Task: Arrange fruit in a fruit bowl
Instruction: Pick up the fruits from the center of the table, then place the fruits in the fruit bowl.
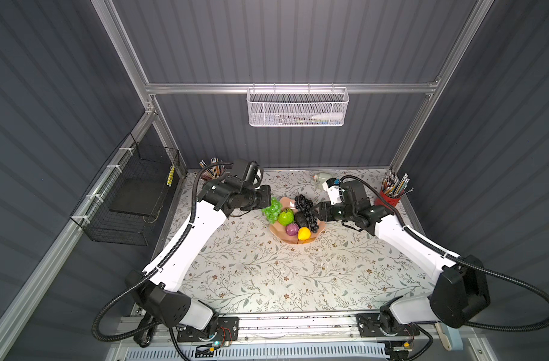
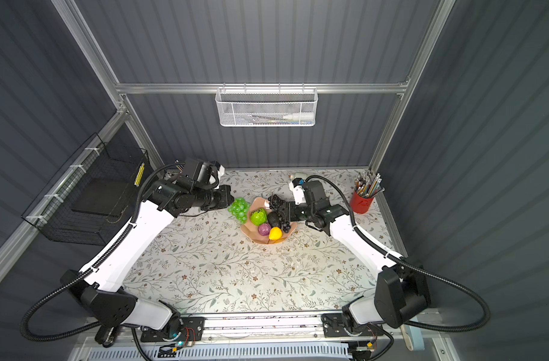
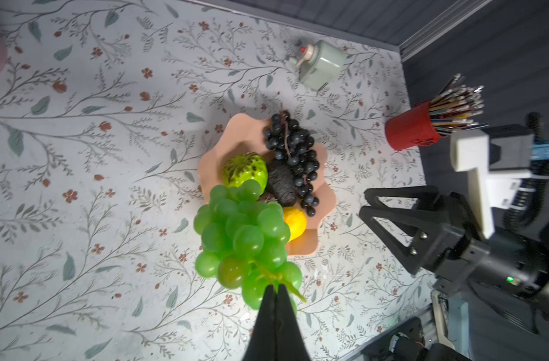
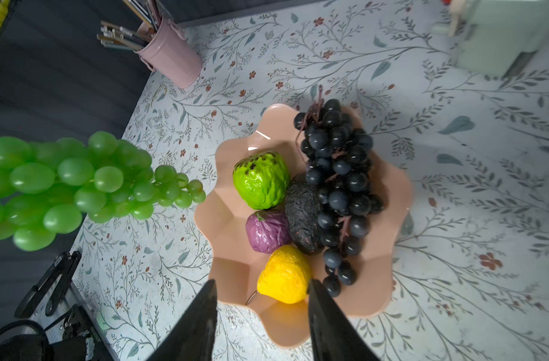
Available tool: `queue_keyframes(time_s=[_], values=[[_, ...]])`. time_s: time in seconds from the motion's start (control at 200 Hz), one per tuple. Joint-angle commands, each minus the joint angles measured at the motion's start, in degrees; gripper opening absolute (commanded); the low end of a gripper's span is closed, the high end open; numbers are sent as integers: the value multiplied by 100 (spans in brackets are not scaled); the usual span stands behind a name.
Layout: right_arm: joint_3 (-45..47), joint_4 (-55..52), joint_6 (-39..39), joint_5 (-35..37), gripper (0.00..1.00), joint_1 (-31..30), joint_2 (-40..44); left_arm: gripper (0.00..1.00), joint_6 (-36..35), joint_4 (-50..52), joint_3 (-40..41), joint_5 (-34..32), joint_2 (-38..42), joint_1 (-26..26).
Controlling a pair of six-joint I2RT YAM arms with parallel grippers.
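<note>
Counted: one fruit bowl [image 4: 235,268] on floral tabletop [image 1: 267,275], holding five: dark grape bunch [image 4: 338,187], avocado [image 4: 302,215], bumpy green fruit [image 4: 260,179], purple fruit [image 4: 267,231], yellow fruit [image 4: 284,275]. One green grape bunch [image 3: 242,237] pinched in left gripper [image 3: 274,289], beside bowl. Jaws of right gripper [image 4: 262,283] spread, empty. Room: grey ribbed walls [image 1: 282,40].

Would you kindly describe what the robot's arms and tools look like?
Both the left arm and right arm have white shells, black joints and black corrugated hoses. The left tool and right tool are black, tapering to points.
</note>
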State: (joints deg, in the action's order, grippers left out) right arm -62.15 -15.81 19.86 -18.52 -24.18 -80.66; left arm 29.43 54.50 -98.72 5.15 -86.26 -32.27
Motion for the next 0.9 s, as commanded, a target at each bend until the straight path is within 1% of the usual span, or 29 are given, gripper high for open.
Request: queue_keyframes(time_s=[0.0,0.11,0.395,0.44,0.46,0.675,0.895], values=[[156,247,159,-298,48,202,126,0,-183,134,-328,422,-415,-75],[330,243,150,-253,48,212,227,0,-174,-154,-385,861,-633,-127],[791,307,216,-134,49,225,507,0,-122,-688,43,1331,-829,-182],[813,307,212,-134,49,222,514,0,-99,-720,88,1331,-848,-198],[823,313,207,-134,49,223,514,0,-103,-734,97,1514,-855,-205],[845,332,194,-134,49,222,479,0,-112,-856,157,2023,-902,-263],[878,311,185,-134,49,231,503,0,-91,-836,192,2208,-859,-271]])
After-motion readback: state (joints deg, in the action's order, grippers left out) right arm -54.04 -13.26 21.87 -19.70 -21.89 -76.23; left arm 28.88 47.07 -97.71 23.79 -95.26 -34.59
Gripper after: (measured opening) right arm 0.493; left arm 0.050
